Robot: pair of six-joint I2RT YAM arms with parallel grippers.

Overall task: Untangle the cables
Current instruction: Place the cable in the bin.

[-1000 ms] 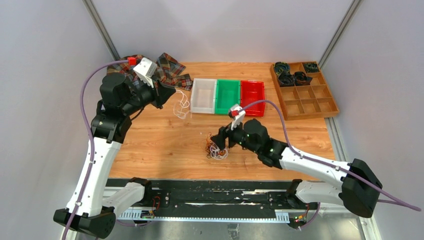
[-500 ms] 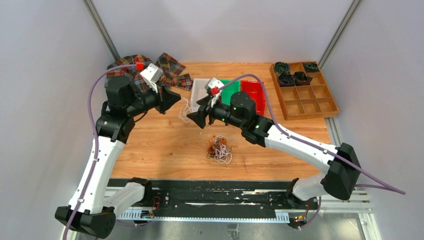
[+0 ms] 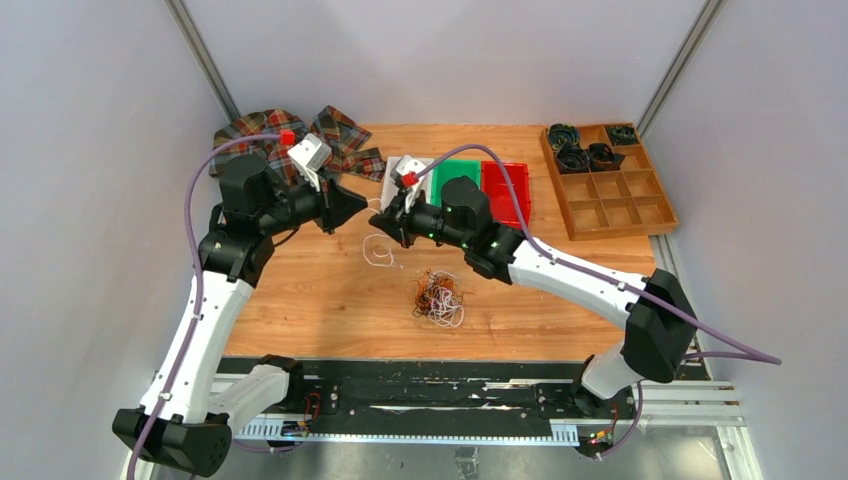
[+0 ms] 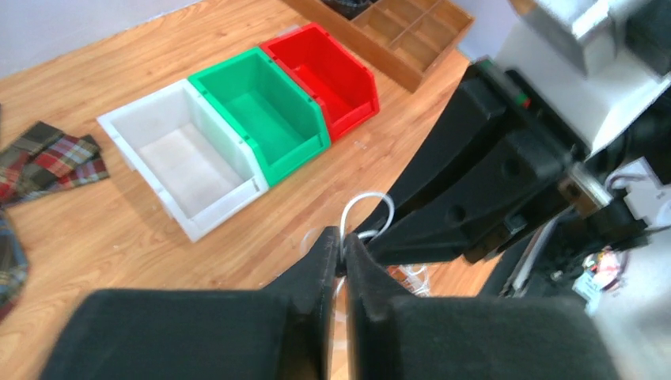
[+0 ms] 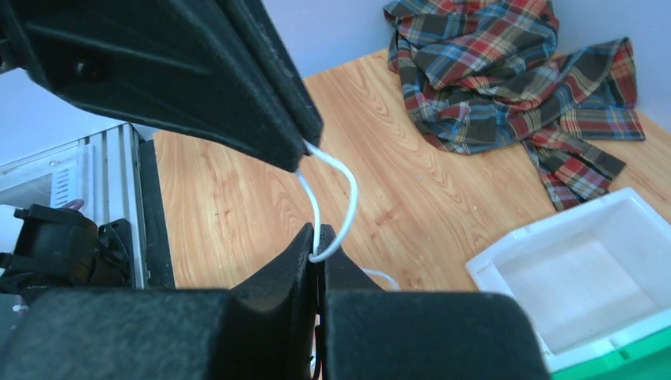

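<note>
A thin white cable (image 5: 339,207) is stretched in a short loop between my two grippers above the table. My left gripper (image 4: 342,252) is shut on one part of the white cable (image 4: 365,207). My right gripper (image 5: 318,244) is shut on the loop a few centimetres away. In the top view the left gripper (image 3: 362,208) and right gripper (image 3: 380,222) stand nearly tip to tip, with the rest of the white cable (image 3: 378,252) hanging to the table below them. A tangle of orange, white and black cables (image 3: 438,297) lies on the wood nearer the front.
White bin (image 4: 186,158), green bin (image 4: 265,111) and red bin (image 4: 328,75) stand in a row behind the grippers. A wooden compartment tray (image 3: 612,205) holding dark coiled rolls is at the back right. A plaid cloth (image 3: 335,130) lies at the back left.
My right gripper has left the tangle, travelled back and left to the left gripper, and shut on the white cable held there. The left arm shifted slightly right and stayed shut.
</note>
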